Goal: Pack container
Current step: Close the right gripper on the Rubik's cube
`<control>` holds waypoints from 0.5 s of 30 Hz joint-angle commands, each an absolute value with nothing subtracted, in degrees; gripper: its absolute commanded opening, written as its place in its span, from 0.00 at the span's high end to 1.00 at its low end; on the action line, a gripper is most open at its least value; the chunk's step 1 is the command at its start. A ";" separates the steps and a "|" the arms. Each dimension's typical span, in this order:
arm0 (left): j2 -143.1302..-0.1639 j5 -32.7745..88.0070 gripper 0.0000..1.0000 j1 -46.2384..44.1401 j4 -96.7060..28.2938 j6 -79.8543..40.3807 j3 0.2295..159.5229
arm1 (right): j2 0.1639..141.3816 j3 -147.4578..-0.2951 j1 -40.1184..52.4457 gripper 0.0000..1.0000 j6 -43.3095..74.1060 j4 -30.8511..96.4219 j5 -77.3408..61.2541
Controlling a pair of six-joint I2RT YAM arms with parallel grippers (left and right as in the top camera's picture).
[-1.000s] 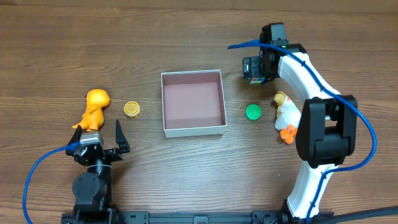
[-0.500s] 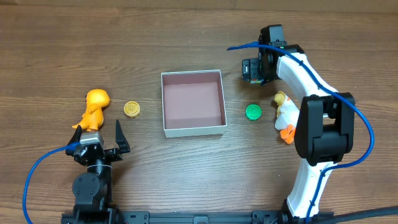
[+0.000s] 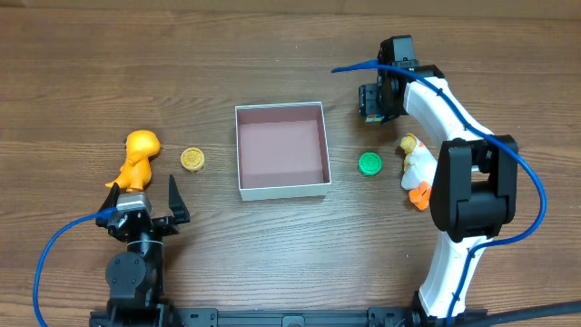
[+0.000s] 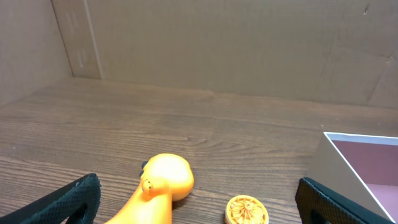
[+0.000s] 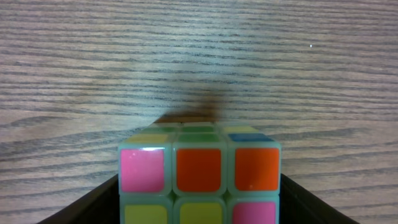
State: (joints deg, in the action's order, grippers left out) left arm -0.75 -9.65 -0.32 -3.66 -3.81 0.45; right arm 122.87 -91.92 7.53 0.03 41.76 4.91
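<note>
The container [image 3: 283,190] is a shallow white-walled square box with a pinkish inside, empty, at the table's middle; its corner [image 4: 323,167] shows in the left wrist view. My right gripper [image 3: 369,103] is to the right of the box's back right corner. In its wrist view the right gripper [image 5: 199,208] has both black fingers closing in on the sides of a coloured puzzle cube [image 5: 199,177] standing on the wood. My left gripper [image 3: 147,198] stands open at the front left. Just ahead of the left gripper [image 4: 198,208] lie an orange dinosaur toy [image 4: 158,186] and a yellow disc [image 4: 247,210].
A green disc [image 3: 369,163] lies right of the box. A white duck toy [image 3: 414,165] with orange feet lies beside the right arm's elbow. The orange dinosaur [image 3: 139,156] and yellow disc [image 3: 192,160] sit left of the box. A cardboard wall rises behind the table.
The right gripper's fingers have drawn in around the puzzle cube. The left arm and all loose toys have stayed put.
</note>
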 commanded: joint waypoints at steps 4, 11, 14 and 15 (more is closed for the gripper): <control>-0.64 -9.41 0.00 0.08 -3.60 -2.33 0.30 | 123.26 -92.97 7.70 0.37 0.21 40.77 5.32; -0.64 -9.41 0.00 0.08 -3.60 -2.33 0.30 | 123.26 -92.97 7.70 0.41 0.21 40.47 5.32; -0.64 -9.41 0.00 0.08 -3.60 -2.33 0.30 | 123.26 -92.97 7.70 0.45 0.21 40.21 5.34; -0.64 -9.41 0.00 0.08 -3.60 -2.33 0.30 | 123.26 -92.97 7.70 0.47 0.21 40.10 5.34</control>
